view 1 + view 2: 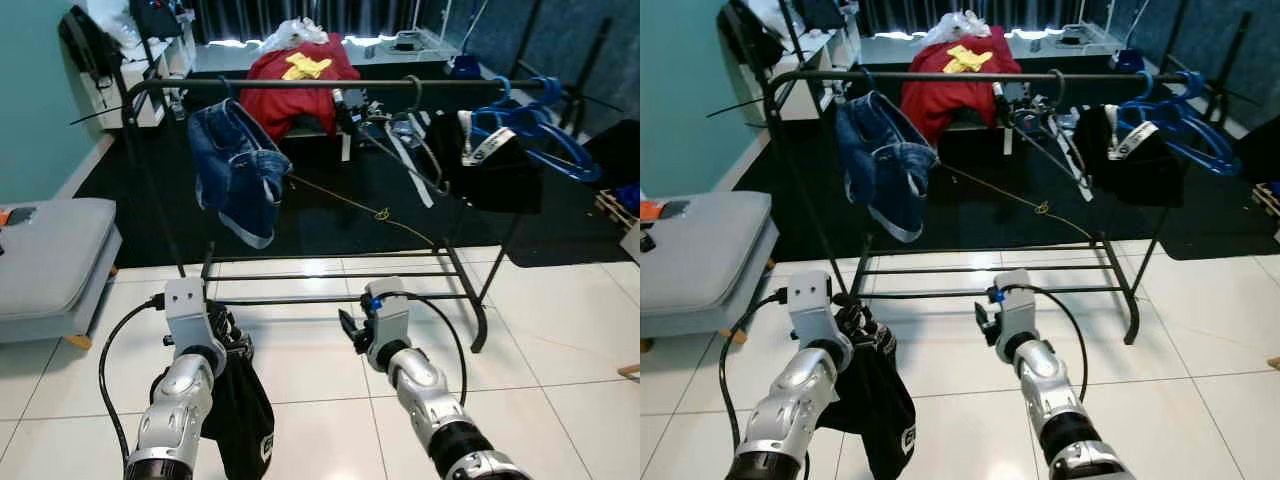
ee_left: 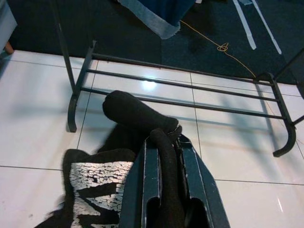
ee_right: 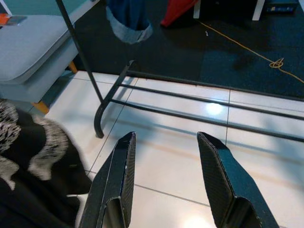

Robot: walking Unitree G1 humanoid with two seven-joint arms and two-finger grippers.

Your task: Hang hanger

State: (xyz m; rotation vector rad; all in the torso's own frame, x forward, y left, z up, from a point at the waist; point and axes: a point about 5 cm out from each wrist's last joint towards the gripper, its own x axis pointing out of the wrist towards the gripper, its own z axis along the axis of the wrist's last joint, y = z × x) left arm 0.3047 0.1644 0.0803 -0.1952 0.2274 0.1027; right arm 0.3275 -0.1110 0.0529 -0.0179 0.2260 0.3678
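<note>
1. The left gripper [image 1: 228, 335] is low over the white tiled floor [image 1: 320, 400], on the near side of the black metal clothes rack [image 1: 330, 85], toward its left end
2. Its two fingers are closed tight on the cloth of a black garment; in the left wrist view the cloth's curved black part runs between the fingers [image 2: 192, 166] and sticks out past their tips
3. The black garment with a cracked white print [image 2: 95, 183] hangs down from those fingers beside the left arm, well above the floor tiles
4. The right gripper [image 3: 166, 147] hovers just to the right of the left one, near the rack's lower bars; its fingers are spread wide apart and hold nothing
5. On the rack's top rail a pair of blue denim shorts [image 1: 238, 170] hangs near the left end
6. Toward the right end of the rail hang a dark garment with a white strap [image 1: 490, 150] and a bunch of blue plastic hangers [image 1: 540, 125]
7. A grey cushioned seat [image 1: 50, 255] stands at the left, and a red cloth with a yellow patch [image 1: 300, 80] lies on furniture far behind the rack
8. An orange cord [image 1: 370, 212] trails across the dark carpet [image 1: 150, 210] under the rack
</note>
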